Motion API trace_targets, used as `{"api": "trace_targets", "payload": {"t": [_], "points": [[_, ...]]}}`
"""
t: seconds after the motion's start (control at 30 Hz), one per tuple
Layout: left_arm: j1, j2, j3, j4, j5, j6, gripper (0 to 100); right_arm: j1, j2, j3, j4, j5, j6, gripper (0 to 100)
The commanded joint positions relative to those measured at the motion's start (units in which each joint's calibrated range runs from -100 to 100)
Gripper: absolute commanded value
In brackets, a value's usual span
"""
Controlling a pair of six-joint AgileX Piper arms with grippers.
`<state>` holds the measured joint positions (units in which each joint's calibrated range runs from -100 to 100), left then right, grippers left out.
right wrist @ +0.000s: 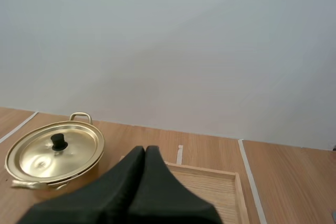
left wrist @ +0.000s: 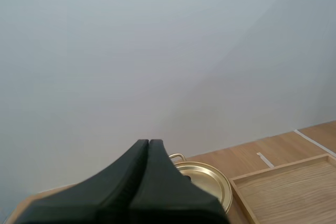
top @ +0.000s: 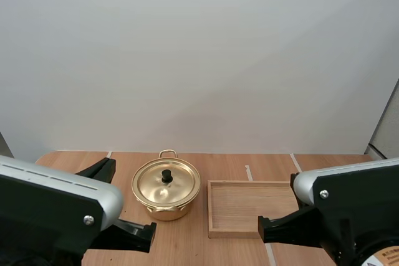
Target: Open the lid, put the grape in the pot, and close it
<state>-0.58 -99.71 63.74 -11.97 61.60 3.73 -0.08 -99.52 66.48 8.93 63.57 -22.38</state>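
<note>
A gold pot stands on the table with its lid on, and a black knob tops the lid. In the left wrist view my left gripper is shut on nothing, its fingers one dark wedge in front of the pot. My right gripper is likewise shut on nothing, raised over the near side of the wooden tray, with the pot off to its side. Both arms sit low at the table's near edge in the high view.
A shallow wooden tray with nothing in it lies right of the pot. White tape lines mark the wooden tabletop. A plain white wall stands behind the table.
</note>
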Motion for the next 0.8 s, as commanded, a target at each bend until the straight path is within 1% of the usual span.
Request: {"api": "trace_targets", "payload": {"t": [0.0,0.1,0.27,0.3,0.33,0.37,0.47,0.53,0.57,0.7,0.73,0.77], "points": [[0.14,-0.29,2.65,1.8,-5.06,-0.56,0,-1.31,-0.48,3.13,2.94,-9.48,0.05,0],[0.14,-0.29,6.94,1.9,-11.71,-0.56,0,-1.32,-0.48,7.89,3.84,-20.65,0.05,0],[0.14,-0.29,15.63,1.9,-24.41,-0.56,0,-1.32,-0.48,18.3,2.41,-37.66,-0.33,0],[0.14,-0.29,17.43,1.9,-27.36,-0.56,0,-1.32,-0.48,20.74,2.06,-40.64,-0.4,0],[0.14,-0.29,18.13,1.9,-28.56,-0.56,0,-1.32,-0.48,21.25,1.94,-41.29,-0.4,0],[0.14,-0.29,20.75,1.9,-32.19,-0.56,0,-1.32,-0.48,25.73,1.7,-46.25,-0.4,0],[0.14,-0.29,25.49,1.9,-37.66,-0.56,0,-1.32,-0.48,32.28,1.7,-54.43,-0.4,0],[0.14,-0.29,29.01,1.53,-41.25,-0.66,0,-1.32,-0.48,33.52,1.7,-58.26,-0.4,0],[0.14,-0.29,30.37,1.53,-42.54,-0.77,0,-1.32,-0.48,33.52,1.7,-52.37,-0.4,0],[0.14,-0.29,36.26,0.18,-49.8,-1.06,0,-1.32,-0.48,33.52,2.34,-46.76,-0.4,0],[0.14,-0.29,36.26,-0.4,-50.28,-1.06,0,-1.32,-0.48,33.52,2.34,-45.06,-0.4,0],[0.14,-0.29,36.26,-0.58,-45.2,-1.53,0,-1.32,-0.48,33.52,2.34,-43.17,-0.4,0]]}}
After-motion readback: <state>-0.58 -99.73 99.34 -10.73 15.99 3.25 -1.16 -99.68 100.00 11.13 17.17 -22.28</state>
